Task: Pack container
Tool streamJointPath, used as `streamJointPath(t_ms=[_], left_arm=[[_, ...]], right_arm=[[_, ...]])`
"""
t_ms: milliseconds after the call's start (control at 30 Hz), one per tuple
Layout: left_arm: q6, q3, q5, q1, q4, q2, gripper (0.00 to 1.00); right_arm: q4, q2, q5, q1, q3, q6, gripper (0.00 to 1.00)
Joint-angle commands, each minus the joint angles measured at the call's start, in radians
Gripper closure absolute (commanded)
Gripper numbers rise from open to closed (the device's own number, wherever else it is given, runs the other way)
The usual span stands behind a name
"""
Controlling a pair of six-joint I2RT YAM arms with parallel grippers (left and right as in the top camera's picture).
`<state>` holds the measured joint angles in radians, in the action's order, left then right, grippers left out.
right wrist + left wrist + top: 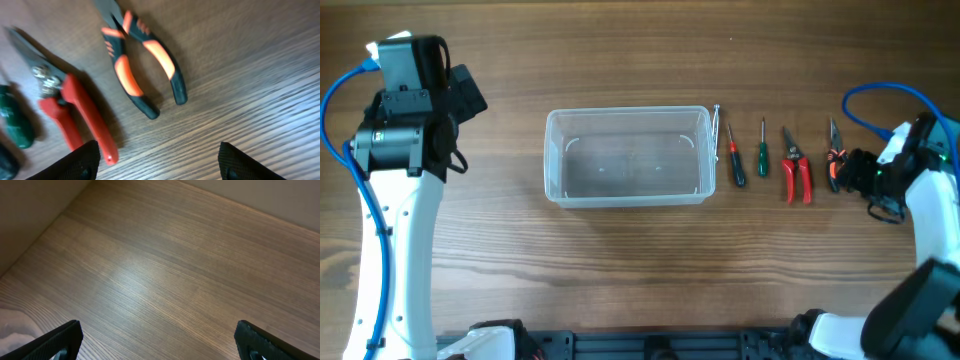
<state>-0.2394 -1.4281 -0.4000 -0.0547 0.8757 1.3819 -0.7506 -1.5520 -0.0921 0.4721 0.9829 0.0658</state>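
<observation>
The clear plastic container (627,156) stands empty at the table's middle. To its right lie a metal tool (716,124) against its rim, two screwdrivers (734,157) (762,150), red-handled pruners (794,168) and black-and-orange pliers (834,155). My right gripper (855,172) is open just right of the pliers; its wrist view shows the pliers (142,60), the pruners (75,112) and a green screwdriver handle (15,122) ahead of the open jaws (160,162). My left gripper (460,95) is open and empty at the far left, its jaws (160,340) over bare wood.
Blue cables loop beside both arms at the table's left edge (340,140) and right edge (880,100). A pale wall borders the table in the left wrist view (30,205).
</observation>
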Motion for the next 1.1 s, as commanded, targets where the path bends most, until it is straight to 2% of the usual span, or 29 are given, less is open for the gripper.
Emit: streamJointPath(t_ms=[0,100,200,233,267,533,633,700,767,800,833,933,1067], left_arm=[[-0.001,-0.001,-0.020,-0.004,0.001,0.005,0.00],[-0.001,-0.001,-0.020,-0.004,0.001,0.005,0.00],[-0.001,-0.001,-0.020,-0.004,0.001,0.005,0.00],[-0.001,-0.001,-0.020,-0.005,0.002,0.005,0.00],[-0.001,-0.001,-0.020,-0.005,0.001,0.005,0.00],[-0.001,-0.001,-0.020,-0.004,0.001,0.005,0.00],[-0.001,-0.001,-0.020,-0.004,0.002,0.005,0.00],[-0.001,-0.001,-0.020,-0.004,0.001,0.005,0.00],[-0.001,-0.001,-0.020,-0.005,0.001,0.005,0.00],[-0.001,-0.001,-0.020,-0.005,0.001,0.005,0.00],[-0.001,-0.001,-0.020,-0.004,0.001,0.005,0.00],[-0.001,-0.001,-0.020,-0.004,0.001,0.005,0.00],[-0.001,-0.001,-0.020,-0.005,0.001,0.005,0.00]], right_arm=[[0.009,-0.077,0.002,-0.020,0.012,-0.038,0.25],[0.060,-0.083,-0.010,-0.023,0.012,-0.063,0.25],[0.158,-0.083,-0.084,-0.033,0.012,-0.171,0.32],[0.167,-0.083,-0.073,-0.034,0.012,-0.171,0.33],[0.168,-0.087,-0.074,-0.038,0.012,-0.171,0.39],[0.240,-0.218,-0.044,-0.092,0.012,-0.167,0.41],[0.253,-0.257,0.016,-0.092,0.012,-0.114,0.58],[0.261,-0.258,0.014,-0.092,0.012,-0.114,0.59],[0.265,-0.258,0.014,-0.092,0.012,-0.114,0.68],[0.264,-0.258,0.014,-0.092,0.012,-0.113,0.80],[0.262,-0.258,0.014,-0.092,0.012,-0.106,0.96],[0.233,-0.245,0.014,-0.092,0.027,-0.081,0.96],[0.052,-0.147,-0.025,-0.097,0.217,-0.086,0.96]])
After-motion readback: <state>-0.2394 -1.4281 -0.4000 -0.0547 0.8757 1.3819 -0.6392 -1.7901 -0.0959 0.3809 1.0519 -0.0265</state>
